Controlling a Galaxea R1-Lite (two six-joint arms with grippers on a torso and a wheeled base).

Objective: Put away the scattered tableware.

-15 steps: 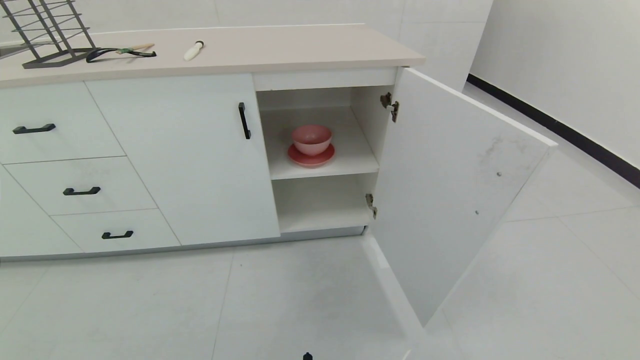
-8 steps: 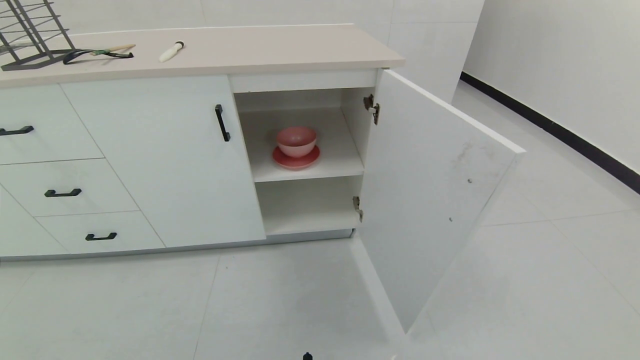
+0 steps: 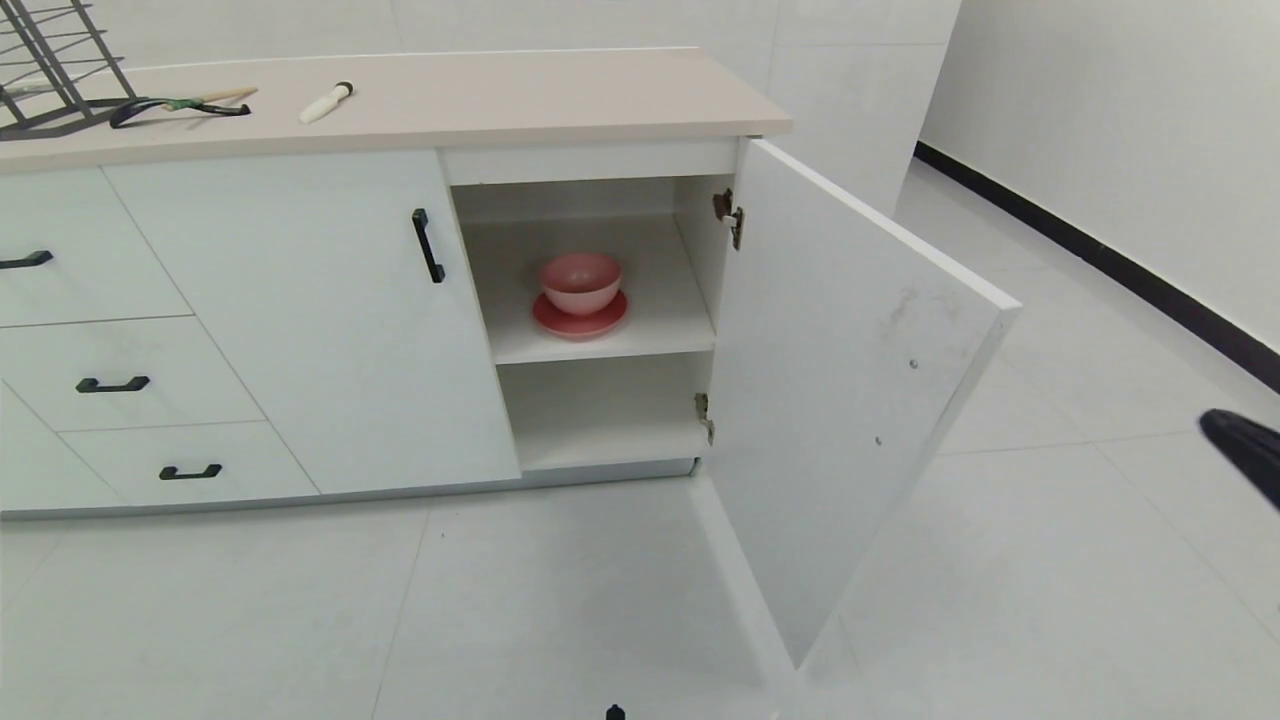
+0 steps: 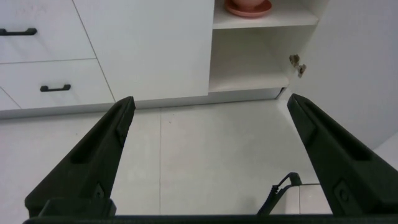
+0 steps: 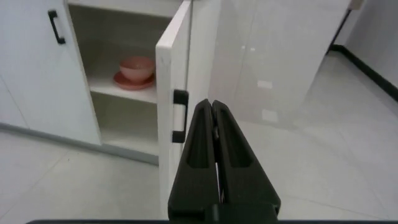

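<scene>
A pink bowl (image 3: 580,281) sits on a red plate (image 3: 579,315) on the upper shelf of the open cabinet (image 3: 600,345); both also show as bowl (image 5: 137,67) and plate (image 5: 132,81) in the right wrist view. The cabinet door (image 3: 850,380) stands swung wide open. My right gripper (image 5: 211,107) is shut with nothing in it, held in front of the door's edge near its black handle (image 5: 180,115); its tip (image 3: 1222,430) shows at the right edge of the head view. My left gripper (image 4: 210,102) is open and empty, low over the floor, facing the cabinet.
On the countertop (image 3: 500,95) lie a white-handled utensil (image 3: 325,101) and a dark tool with a wooden handle (image 3: 180,103), beside a wire rack (image 3: 50,80). Drawers (image 3: 110,385) and a shut door (image 3: 300,320) are to the left. Open tiled floor lies in front.
The head camera has turned, so the whole picture has shifted left. The tip of my right gripper has come into the head view at the right edge.
</scene>
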